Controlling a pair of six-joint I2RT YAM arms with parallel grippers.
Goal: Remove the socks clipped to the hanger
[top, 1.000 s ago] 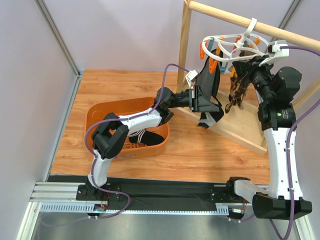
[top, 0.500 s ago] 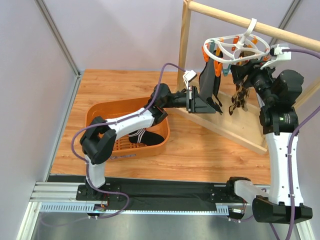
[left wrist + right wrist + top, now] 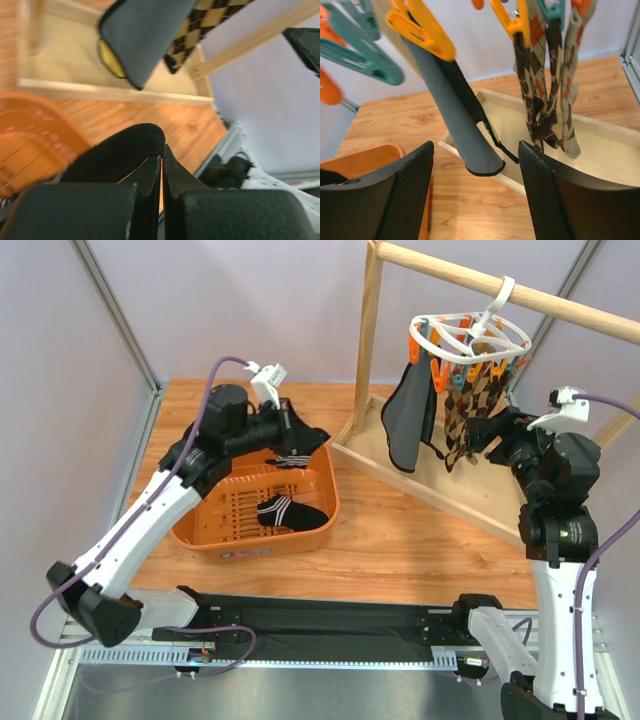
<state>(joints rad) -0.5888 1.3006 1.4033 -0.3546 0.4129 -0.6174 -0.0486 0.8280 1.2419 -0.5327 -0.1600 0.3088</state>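
Note:
The white hanger hangs by its hook from the wooden rail. A dark grey sock and brown argyle socks are clipped to it with orange clips and teal clips. My right gripper stands open just right of the argyle socks, with nothing between its fingers. Over the orange basket's far rim, my left gripper is shut on a black white-striped sock. Another striped sock lies in the basket.
The orange basket sits on the wooden floor at centre left. The wooden frame's upright post, top rail and shallow base tray surround the hanger. Purple walls close in the back and both sides.
My left arm has swung from under the hanger back over the basket, carrying the black striped sock off its clip. My right gripper has opened and dropped back from the hanger ring.

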